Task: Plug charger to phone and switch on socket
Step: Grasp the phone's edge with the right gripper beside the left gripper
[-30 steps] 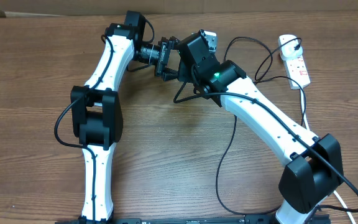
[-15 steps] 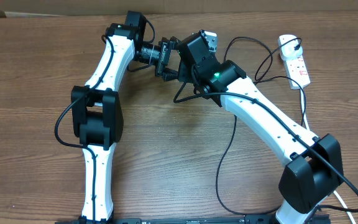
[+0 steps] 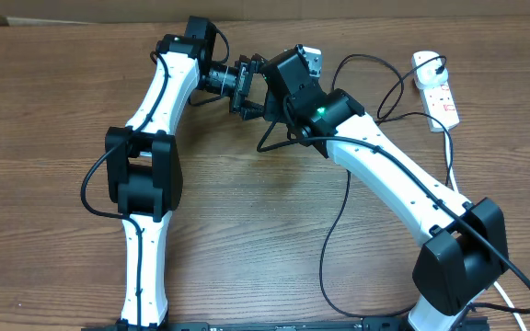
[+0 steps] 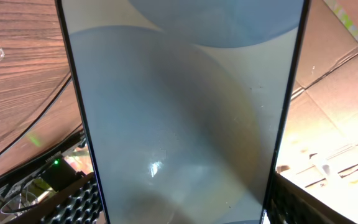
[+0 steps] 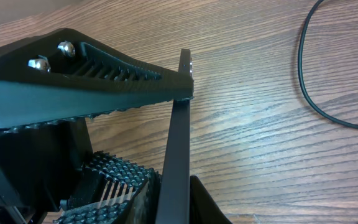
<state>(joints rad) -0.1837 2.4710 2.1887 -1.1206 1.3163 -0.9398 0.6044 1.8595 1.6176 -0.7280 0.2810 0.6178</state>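
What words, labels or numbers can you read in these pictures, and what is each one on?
No text can be read in any view.
On the socket: red marks, too small to read.
On the phone: the screen shows only blue-grey shapes, with no words in view.

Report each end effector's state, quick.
Left end effector: closed on the slim smartphone with pale blue-grey screen, gripping its long edges.
Right end effector: seemingly closed on the same smartphone's faces.
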